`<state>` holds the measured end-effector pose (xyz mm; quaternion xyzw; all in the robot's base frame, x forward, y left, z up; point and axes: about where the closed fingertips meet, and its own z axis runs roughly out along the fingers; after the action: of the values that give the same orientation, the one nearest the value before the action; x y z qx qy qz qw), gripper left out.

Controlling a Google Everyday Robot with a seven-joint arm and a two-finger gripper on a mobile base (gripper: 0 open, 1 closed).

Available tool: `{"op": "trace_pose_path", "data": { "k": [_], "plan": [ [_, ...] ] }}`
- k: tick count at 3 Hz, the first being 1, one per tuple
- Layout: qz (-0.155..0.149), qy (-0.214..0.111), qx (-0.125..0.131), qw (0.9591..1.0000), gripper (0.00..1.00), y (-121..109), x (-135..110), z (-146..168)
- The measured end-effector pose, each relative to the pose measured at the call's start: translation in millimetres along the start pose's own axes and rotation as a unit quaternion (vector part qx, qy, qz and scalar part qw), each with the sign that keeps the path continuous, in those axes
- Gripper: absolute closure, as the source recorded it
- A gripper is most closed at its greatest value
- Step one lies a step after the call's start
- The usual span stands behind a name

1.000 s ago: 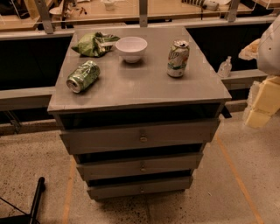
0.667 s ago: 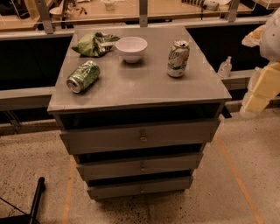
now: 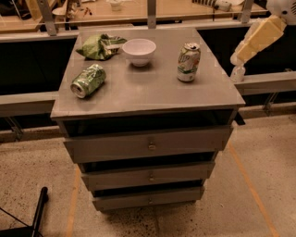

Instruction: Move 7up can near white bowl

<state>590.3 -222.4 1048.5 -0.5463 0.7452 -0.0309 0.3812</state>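
Observation:
The 7up can (image 3: 188, 62) stands upright on the right part of the grey drawer cabinet's top (image 3: 148, 92); it has a pale white-and-green label and a silver top. The white bowl (image 3: 139, 51) sits at the back middle of the top, about a can's height to the left of the can. The pale yellow gripper shows at the upper right, slanting down toward the cabinet's right edge, to the right of the can and apart from it. The gripper is open.
A dented all-green can (image 3: 88, 80) lies on its side at the left of the top. A green foil bag (image 3: 100, 46) lies at the back left beside the bowl. A small white bottle (image 3: 238, 73) stands behind the cabinet's right edge. A wooden bench (image 3: 138, 11) runs behind.
The gripper has swung up and leftward, from low at the right edge to a slant near the cabinet's right back corner. The cans, bowl and bag have not moved.

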Motion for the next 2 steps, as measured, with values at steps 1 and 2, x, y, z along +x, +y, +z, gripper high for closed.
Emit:
{"op": "trace_pose_path", "data": {
  "k": [1,2],
  "plan": [
    [0.071,-0.102,0.008,0.9922,0.0,-25.6,-17.2,49.4],
    [0.08,-0.126,0.035,0.9882,0.0,-41.0,-24.9,55.7]
  ]
}}
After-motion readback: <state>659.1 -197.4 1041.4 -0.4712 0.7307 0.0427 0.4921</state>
